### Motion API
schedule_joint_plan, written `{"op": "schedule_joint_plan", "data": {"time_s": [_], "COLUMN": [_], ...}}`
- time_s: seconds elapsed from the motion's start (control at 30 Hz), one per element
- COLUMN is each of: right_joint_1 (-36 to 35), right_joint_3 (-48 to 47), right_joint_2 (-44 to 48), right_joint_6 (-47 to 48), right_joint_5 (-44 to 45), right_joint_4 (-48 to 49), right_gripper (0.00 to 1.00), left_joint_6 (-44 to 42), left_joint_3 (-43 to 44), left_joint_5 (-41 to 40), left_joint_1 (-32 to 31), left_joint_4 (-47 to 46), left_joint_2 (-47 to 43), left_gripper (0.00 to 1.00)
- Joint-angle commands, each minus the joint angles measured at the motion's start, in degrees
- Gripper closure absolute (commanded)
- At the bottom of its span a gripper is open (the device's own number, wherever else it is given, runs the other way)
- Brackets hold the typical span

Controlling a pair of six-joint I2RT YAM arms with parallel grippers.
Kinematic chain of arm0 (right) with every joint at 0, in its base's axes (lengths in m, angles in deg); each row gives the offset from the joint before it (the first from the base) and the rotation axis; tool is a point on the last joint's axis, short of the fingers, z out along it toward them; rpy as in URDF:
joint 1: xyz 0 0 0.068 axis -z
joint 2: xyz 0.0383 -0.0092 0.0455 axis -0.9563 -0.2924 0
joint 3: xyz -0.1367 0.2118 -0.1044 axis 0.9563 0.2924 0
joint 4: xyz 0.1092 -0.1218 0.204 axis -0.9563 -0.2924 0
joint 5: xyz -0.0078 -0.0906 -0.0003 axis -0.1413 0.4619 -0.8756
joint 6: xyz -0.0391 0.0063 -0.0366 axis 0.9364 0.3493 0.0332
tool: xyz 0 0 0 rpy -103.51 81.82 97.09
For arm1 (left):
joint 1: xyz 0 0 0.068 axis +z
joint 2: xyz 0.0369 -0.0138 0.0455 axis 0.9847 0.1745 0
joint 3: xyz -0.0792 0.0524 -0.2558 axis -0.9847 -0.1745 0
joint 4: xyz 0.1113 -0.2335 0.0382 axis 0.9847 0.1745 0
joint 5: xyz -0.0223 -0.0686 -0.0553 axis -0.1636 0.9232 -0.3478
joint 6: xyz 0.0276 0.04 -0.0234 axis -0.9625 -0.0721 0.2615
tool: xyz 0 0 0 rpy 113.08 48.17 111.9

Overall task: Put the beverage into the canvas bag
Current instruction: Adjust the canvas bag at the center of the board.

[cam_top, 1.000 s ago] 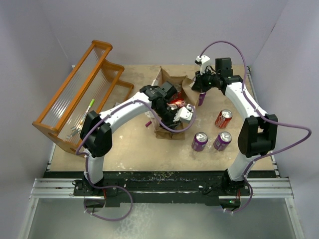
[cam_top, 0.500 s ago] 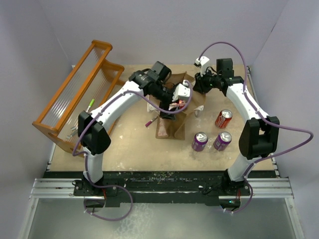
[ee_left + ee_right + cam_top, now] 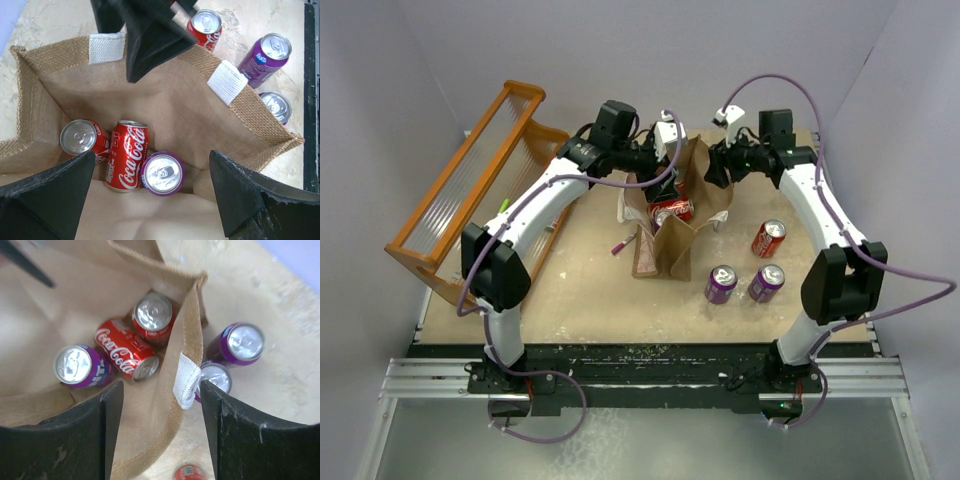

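Three cans lie inside the canvas bag (image 3: 190,100), which stands open-mouthed mid-surface: a Coca-Cola can (image 3: 125,155) on its side on the bag floor, a red can (image 3: 80,137) upright and touching it, and a purple can (image 3: 162,173) upright against its other flank. Left hand (image 3: 152,152) hangs straight above the bag's mouth, fingers spread about as wide as they go, holding nothing. Right hand (image 3: 161,385) is at the bag's right rim, fingers parted and straddling the wall beside a white handle (image 3: 187,380), one finger inside, one outside; cloth not pinched, as far as I can tell. Judgement: between loads, both hands free, task about half done. Three drinks wait outside, right of the bag: a lone red can (image 3: 768,238) and two purple cans (image 3: 721,283), all upright. Next move calls for one hand to clear the bag's mouth, close round a can's body and lift it over the rim; the slack wall may need holding open. Surface (image 3: 570,290) is a pale, scuffed board. Orange slatted rack (image 3: 470,190) sits well left of the bag. Plain pale walls (image 3: 650,60) close in behind and beside.
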Motion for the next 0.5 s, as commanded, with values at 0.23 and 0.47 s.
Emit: {"op": "schedule_joint_plan", "data": {"time_s": [0.23,0.47], "right_joint_1": [-6.3,-8.7], "right_joint_3": [-8.8,-12.3], "right_joint_2": [3.8,-4.0], "right_joint_6": [16.1,24.7], "right_joint_5": [-3.2,-4.2], "right_joint_4": [-9.1,-13.7], "right_gripper": [0.28,0.23], "left_joint_6": [16.4,19.0], "left_joint_3": [-3.4,-5.4], "left_joint_5": [-12.6,-16.6], "left_joint_1": [7.5,9.5], "left_joint_4": [-12.7,-7.2], "left_joint_2": [-10.5,-11.6], "left_gripper": [0.06,0.08]}}
